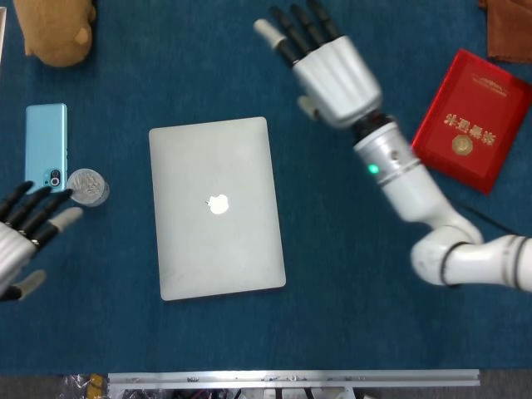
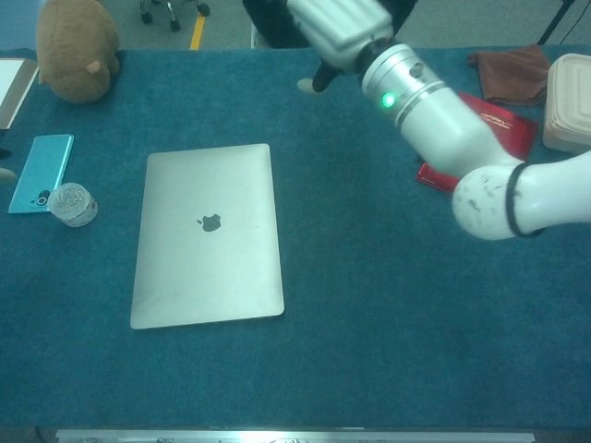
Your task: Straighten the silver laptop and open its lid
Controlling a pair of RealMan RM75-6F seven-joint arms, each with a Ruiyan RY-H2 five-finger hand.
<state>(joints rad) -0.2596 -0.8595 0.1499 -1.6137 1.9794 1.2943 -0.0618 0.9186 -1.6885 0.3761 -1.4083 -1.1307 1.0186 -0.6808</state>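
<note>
We see the closed flat silver laptop (image 1: 216, 208) lying long axis fore-aft, between both empty, spread-fingered robot hands; left robot hand (image 1: 21, 237) sits nearer than right robot hand (image 1: 328, 62).

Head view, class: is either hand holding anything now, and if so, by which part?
Nothing is held. The right hand is raised beyond the silver laptop with fingers apart; the left hand is open left of it.

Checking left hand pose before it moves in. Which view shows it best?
Head view: the left hand shows at the left edge, fingers spread, holding nothing, beside the small jar. Chest view shows at most a sliver of it at the left edge.
</note>
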